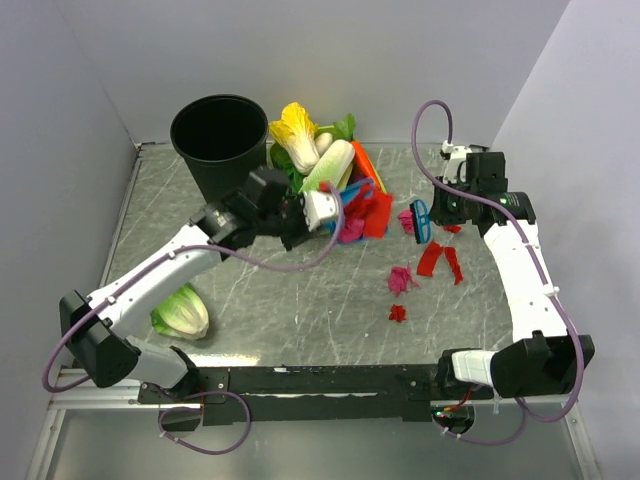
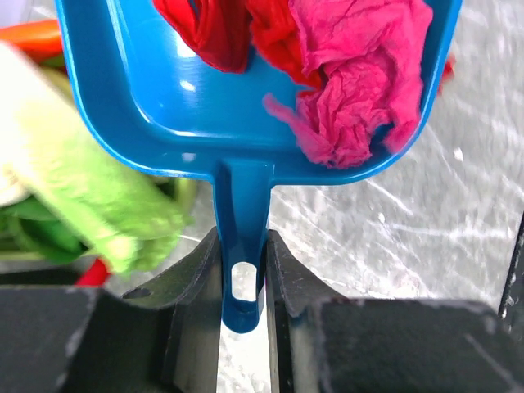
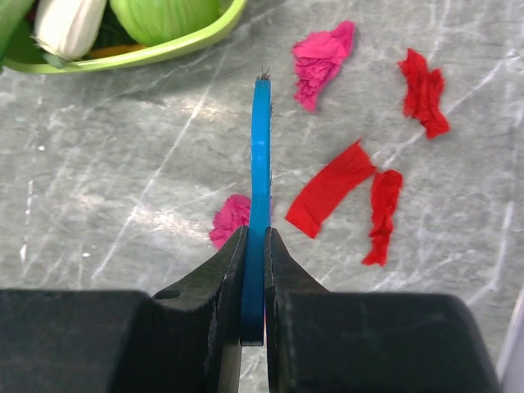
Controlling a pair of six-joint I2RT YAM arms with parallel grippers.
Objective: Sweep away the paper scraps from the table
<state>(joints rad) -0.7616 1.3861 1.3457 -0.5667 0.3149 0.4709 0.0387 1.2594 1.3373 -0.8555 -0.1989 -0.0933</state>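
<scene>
LEFT: the handle of a blue dustpan (image 2: 205, 123) is clamped between the left jaws, narrowly parted; red and pink paper scraps (image 2: 352, 90) are carried in it | RIGHT: a thin blue brush (image 3: 260, 164) is gripped edge-on by the right jaws, closed tight | SCRAPS: more red strips and pink wads are scattered on the worktop (image 3: 106, 205) beside the brush.

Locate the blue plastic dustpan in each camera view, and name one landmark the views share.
Top external: the blue plastic dustpan is near the centre, held by the left gripper.
Left wrist: it fills the upper frame, handle between the fingers, pink and red paper scraps inside.
Right wrist: not in it; the right gripper holds a thin blue brush.
Shared landmark: the green vegetables, in all three views.
</scene>
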